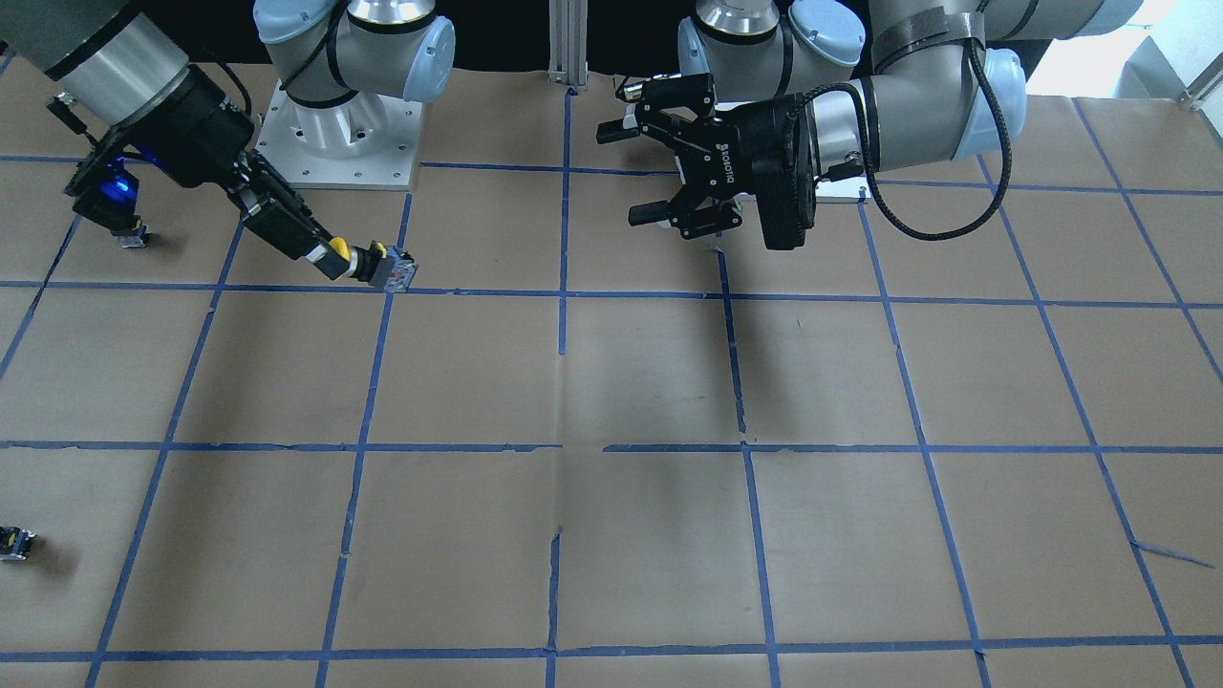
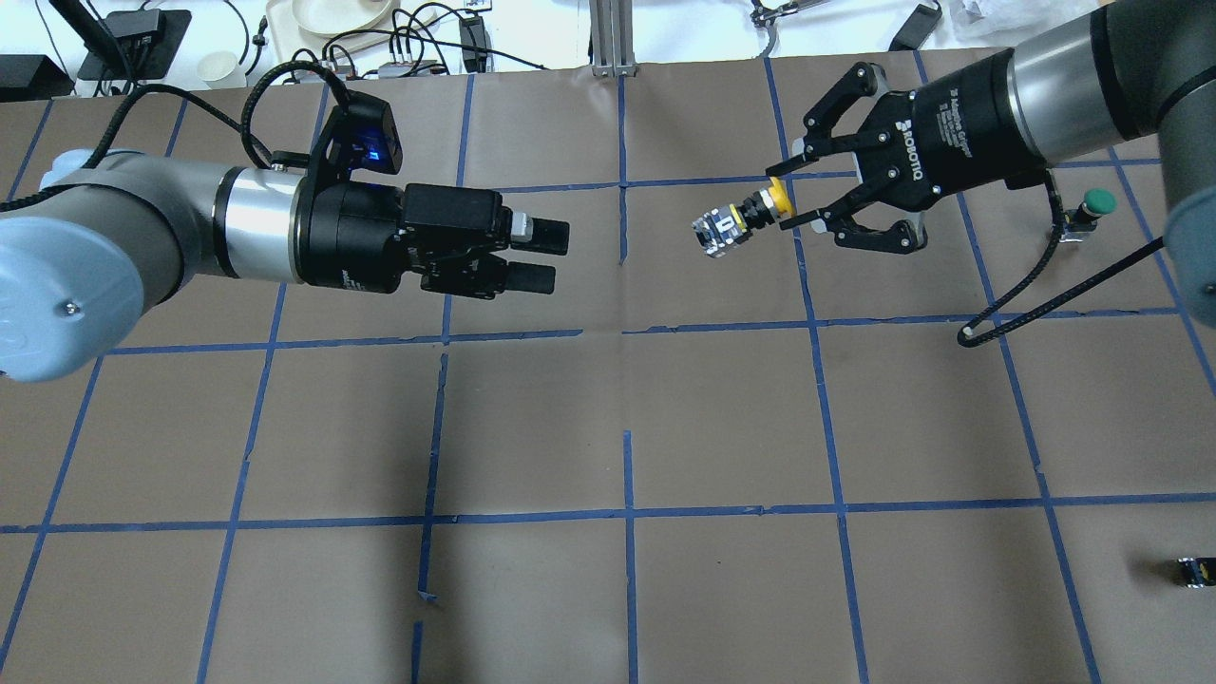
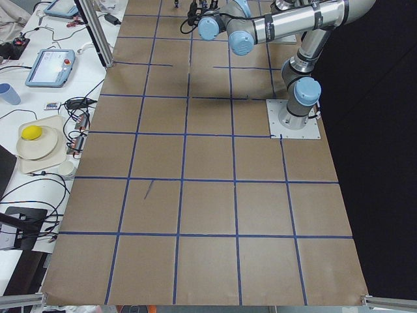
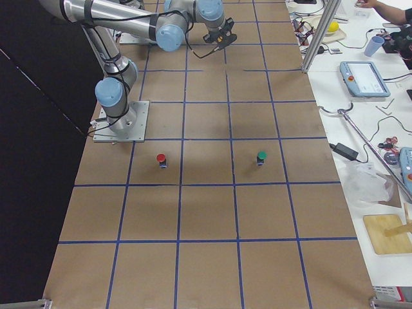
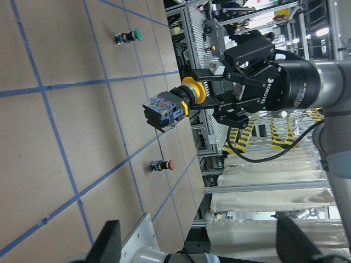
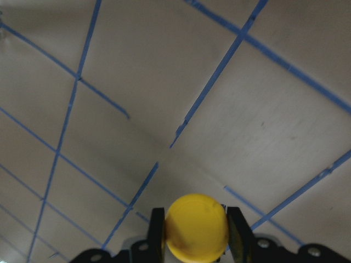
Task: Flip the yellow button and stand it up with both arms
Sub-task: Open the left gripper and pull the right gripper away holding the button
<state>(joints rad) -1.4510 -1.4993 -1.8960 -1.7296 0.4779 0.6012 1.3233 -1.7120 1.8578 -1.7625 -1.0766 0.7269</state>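
My right gripper point(image 2: 781, 199) is shut on the yellow cap of the yellow button point(image 2: 736, 223) and holds it in the air, lying sideways. Its black-grey body point(image 1: 392, 270) points toward my left gripper point(image 2: 553, 255). The left gripper is open and empty, level with the button and about a grid square away from it. In the left wrist view the button point(image 5: 173, 104) hangs ahead between my open fingers point(image 5: 109, 241). In the right wrist view the yellow cap point(image 6: 196, 227) sits clamped between the two pads point(image 6: 158, 230).
A green-capped button point(image 2: 1092, 204) stands on the table near my right arm. A red-capped button point(image 4: 161, 158) stands near the right arm's base. The red-capped button's body shows at the top view's right edge. The table is brown paper with blue tape lines point(image 2: 627, 427).
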